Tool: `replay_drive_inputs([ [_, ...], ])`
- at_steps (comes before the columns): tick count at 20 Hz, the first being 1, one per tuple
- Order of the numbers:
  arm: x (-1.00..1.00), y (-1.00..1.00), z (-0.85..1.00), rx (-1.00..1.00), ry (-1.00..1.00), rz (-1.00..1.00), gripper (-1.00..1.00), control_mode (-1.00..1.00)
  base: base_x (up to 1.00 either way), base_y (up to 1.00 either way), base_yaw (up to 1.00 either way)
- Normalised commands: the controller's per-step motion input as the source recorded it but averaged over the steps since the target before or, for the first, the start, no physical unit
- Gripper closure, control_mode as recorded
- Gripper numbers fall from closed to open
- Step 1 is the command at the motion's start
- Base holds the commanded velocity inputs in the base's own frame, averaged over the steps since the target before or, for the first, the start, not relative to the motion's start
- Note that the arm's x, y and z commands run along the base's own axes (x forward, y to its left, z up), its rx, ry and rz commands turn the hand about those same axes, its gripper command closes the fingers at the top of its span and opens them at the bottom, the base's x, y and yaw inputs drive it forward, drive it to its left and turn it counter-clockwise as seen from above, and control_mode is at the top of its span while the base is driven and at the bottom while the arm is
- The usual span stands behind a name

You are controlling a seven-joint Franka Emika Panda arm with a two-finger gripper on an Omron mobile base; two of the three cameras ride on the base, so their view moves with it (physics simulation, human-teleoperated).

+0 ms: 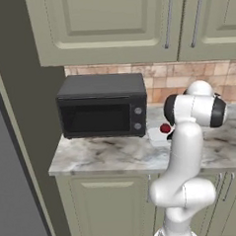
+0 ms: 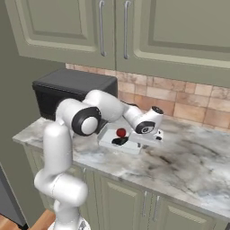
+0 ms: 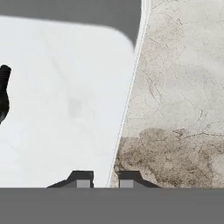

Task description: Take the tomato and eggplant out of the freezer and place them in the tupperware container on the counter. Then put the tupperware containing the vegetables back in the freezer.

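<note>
White glossy arm (image 2: 60,148) w/ rounded tube links, dark grey/black joint rings at elbow & wrist. Gripper (image 3: 106,178): two small dark finger tips w/ grey pads.

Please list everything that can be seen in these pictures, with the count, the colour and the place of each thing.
microwave: one, black, on the counter at its left end
counter: one, grey-white veined marble, over olive-green cabinet doors
tupperware container: one, pale grey-white, on the counter right of the microwave
tomato: one, red, inside the container
eggplant: one, very dark, inside the container beside the tomato
upper cabinets: olive-green, above the counter
tiled backsplash: tan-brown, behind the counter
freezer: one, dark grey, far left
gripper: one, dark fingertips straddling the container's rim, a narrow gap between them
</note>
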Motion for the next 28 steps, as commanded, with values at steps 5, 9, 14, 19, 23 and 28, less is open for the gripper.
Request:
replay_drive_inputs([
  [5, -0.26, 0.31, -0.01, 0.0, 0.0, -0.01, 1.0, -1.0, 0.0, 0.0, 0.0],
  [9, -0.64, 0.04, 0.04, 0.0, -0.04, -0.1, 1.0, -1.0, 0.0, 0.0, 0.0],
  [14, -0.55, 0.0, 0.41, 0.0, -0.09, -0.12, 1.0, -1.0, 0.0, 0.0, 0.0],
  [19, -0.19, 0.0, 0.73, 0.0, -0.06, -0.13, 1.0, -1.0, 0.0, 0.0, 0.0],
  [23, -0.37, 0.0, 0.79, 0.0, -0.03, -0.11, 1.0, -1.0, 0.0, 0.0, 0.0],
  [28, -0.76, 0.0, 0.62, 0.0, -0.02, -0.05, 1.0, -1.0, 0.0, 0.0, 0.0],
])
